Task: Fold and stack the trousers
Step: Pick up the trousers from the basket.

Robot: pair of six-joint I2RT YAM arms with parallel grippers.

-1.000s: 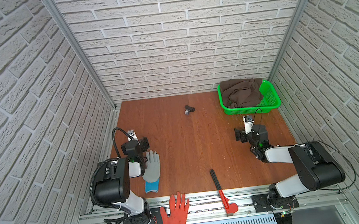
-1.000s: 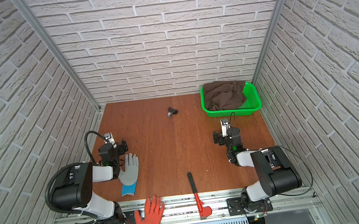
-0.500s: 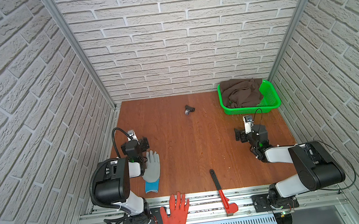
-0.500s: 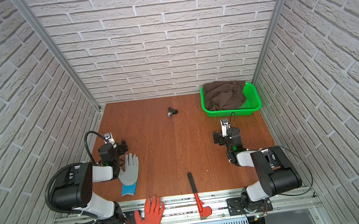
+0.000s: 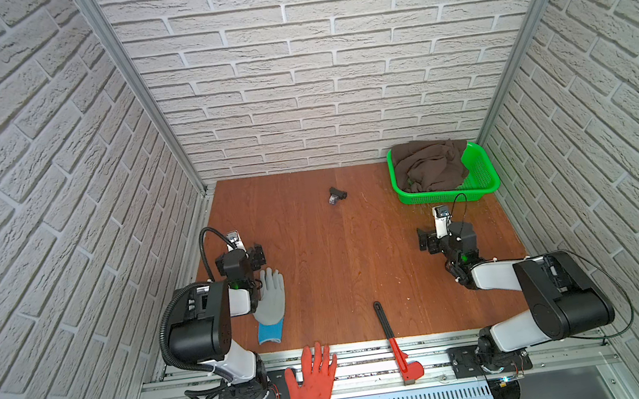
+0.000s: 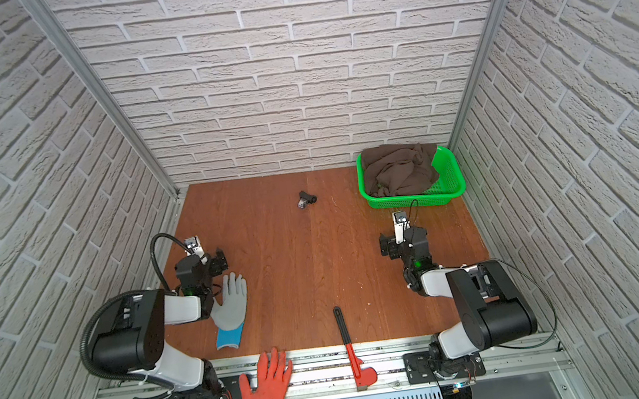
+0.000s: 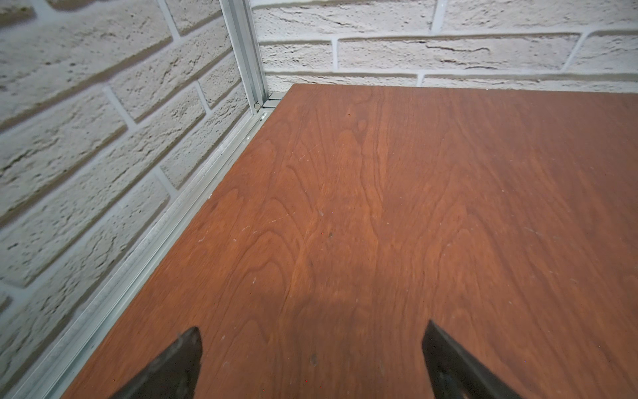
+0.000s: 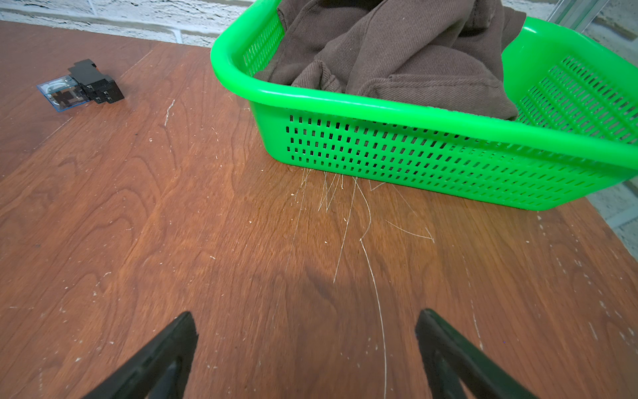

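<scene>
- The left hand (image 5: 256,255) is being held low over the desk (image 5: 316,251), near the left wall. Its fingertips (image 7: 186,349) are being kept wide apart, with only bare wood between them, and nothing is being gripped.
- A grey glove (image 5: 271,299) is lying flat just beside the left arm. Its fingers are pointing to the back wall and its blue cuff to the front edge.
- An orange glove (image 5: 312,381) is lying palm-down across the metal rail in front of the desk, fingers toward the desk. Its pale pink cuff is showing.
- A small black part (image 5: 336,195) with a clear end is lying alone at mid-desk toward the back, well apart from both hands.
- A wrench (image 5: 390,338) is lying with its black handle on the desk and its red head over the front rail.
- The right hand (image 5: 426,241) is being held low over the desk, near the basket (image 5: 451,193) but apart from it. Its fingertips (image 8: 172,342) are being kept wide apart and are gripping nothing.
- The trousers (image 5: 429,167) are lying crumpled in the green basket in the back right corner, one fold hanging over its back rim, untouched by either hand.
</scene>
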